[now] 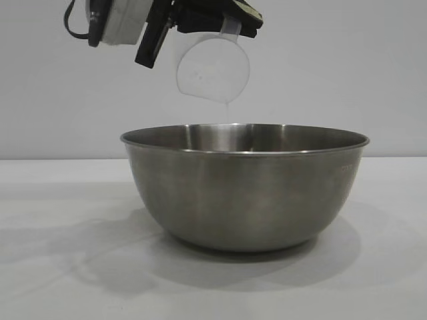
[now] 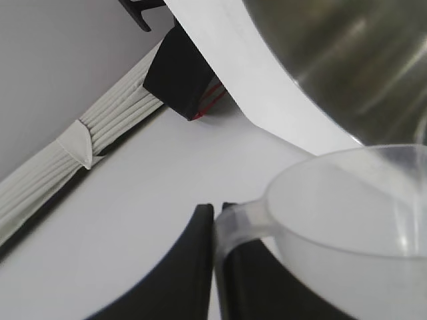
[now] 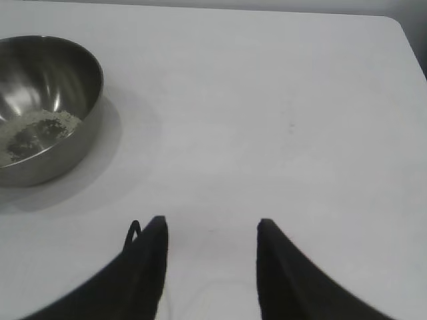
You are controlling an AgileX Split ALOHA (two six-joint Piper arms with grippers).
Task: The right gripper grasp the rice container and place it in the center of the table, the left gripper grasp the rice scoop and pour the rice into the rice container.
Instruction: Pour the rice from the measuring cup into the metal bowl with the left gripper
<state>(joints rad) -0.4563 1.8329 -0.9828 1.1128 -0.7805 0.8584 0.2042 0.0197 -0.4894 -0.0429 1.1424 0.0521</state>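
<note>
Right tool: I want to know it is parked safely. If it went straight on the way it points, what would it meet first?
Probably only bare table. The open right tool aims past the rice container, which sits off to one side.

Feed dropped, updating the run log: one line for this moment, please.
left gripper: shut on translucent plastic rice scoop, tipped above steel bowl | rice: in bowl | right gripper: open, empty, apart over white table

This looks like a robotics lab test station rather than a kitchen: a plain white surface before a bare pale grey wall, carrying only a brushed stainless-steel mixing bowl, with a black robot hand above it.
</note>
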